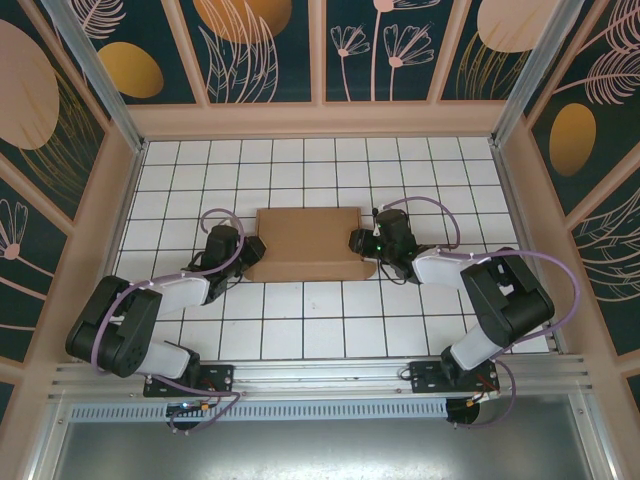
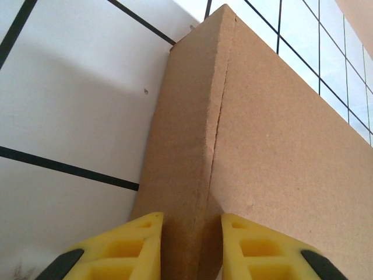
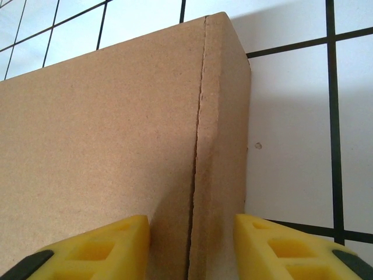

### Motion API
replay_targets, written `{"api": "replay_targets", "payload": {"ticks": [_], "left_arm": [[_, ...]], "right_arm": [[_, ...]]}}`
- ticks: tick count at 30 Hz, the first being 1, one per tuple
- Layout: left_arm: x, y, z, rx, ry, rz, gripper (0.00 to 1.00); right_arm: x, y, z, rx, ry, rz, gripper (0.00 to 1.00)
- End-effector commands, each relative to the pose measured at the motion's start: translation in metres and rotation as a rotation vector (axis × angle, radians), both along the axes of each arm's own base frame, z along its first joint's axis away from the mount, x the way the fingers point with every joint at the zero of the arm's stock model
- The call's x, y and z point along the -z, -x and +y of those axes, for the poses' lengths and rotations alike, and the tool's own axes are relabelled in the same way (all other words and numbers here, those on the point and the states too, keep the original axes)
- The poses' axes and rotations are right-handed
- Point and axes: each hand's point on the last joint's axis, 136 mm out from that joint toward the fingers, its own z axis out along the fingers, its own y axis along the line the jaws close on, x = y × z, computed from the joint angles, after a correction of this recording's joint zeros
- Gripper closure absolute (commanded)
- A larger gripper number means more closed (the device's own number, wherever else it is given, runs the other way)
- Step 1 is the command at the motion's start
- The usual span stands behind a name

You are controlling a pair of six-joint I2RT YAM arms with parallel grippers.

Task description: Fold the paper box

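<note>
Seeing the paper box [image 1: 305,243] mid-table, top covered (inside hidden), we note the left gripper [image 2: 192,224] & right gripper [image 3: 191,224] each at an end edge, jaws part open. White tiled table [image 1: 300,325]; floral wall panels [image 1: 265,50] around.

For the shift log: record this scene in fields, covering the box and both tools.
object: paper box, brown cardboard, on white gridded table
box state: end flaps bent along creases
left tool: at box's left end, jaws astride the crease
right tool: at box's right end, jaws astride the crease
grip: cannot tell whether either clamps
</note>
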Motion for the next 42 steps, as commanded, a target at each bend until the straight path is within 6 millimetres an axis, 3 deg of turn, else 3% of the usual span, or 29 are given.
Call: {"api": "replay_targets", "payload": {"ticks": [1,4,6,8,13,16,20,26,32,35,39,42], "left_arm": [[0.022,0.011,0.014,-0.037,-0.072,0.063,0.8],[0.015,0.007,0.017,-0.046,-0.102,0.05,0.63],[-0.002,0.003,0.022,-0.067,-0.12,0.014,0.53],[-0.024,-0.003,0.026,-0.081,-0.145,-0.031,0.5],[-0.083,-0.016,0.035,-0.088,-0.231,-0.154,0.52],[-0.097,-0.019,0.008,0.04,-0.205,-0.173,0.6],[-0.083,-0.014,-0.038,0.18,-0.11,-0.08,0.82],[-0.061,-0.008,-0.06,0.242,-0.031,-0.033,0.87],[-0.029,0.0,-0.065,0.259,-0.007,0.04,0.88],[-0.015,0.003,-0.059,0.242,-0.036,0.065,0.91],[-0.008,0.005,-0.053,0.219,-0.048,0.07,0.93],[-0.006,0.006,-0.052,0.214,-0.052,0.076,0.93]], "right_arm": [[0.038,0.023,-0.004,-0.017,0.083,0.114,0.58],[0.036,0.022,-0.005,-0.011,0.105,0.109,0.55],[0.02,0.017,-0.008,0.0,0.124,0.062,0.5],[-0.001,0.012,-0.013,0.008,0.153,0.002,0.44],[-0.067,0.002,-0.019,0.015,0.253,-0.234,0.33],[-0.095,0.006,-0.003,-0.08,0.259,-0.353,0.36],[-0.101,0.044,0.052,-0.49,0.336,-0.579,0.37],[-0.074,0.092,0.111,-0.882,0.632,-0.848,0.33],[-0.049,0.1,0.141,-1.036,0.733,-0.915,0.3],[-0.043,0.089,0.146,-1.025,0.794,-0.923,0.29],[-0.043,0.08,0.152,-1.02,0.836,-0.952,0.3],[-0.048,0.094,0.161,-1.084,0.75,-0.976,0.3]]}}
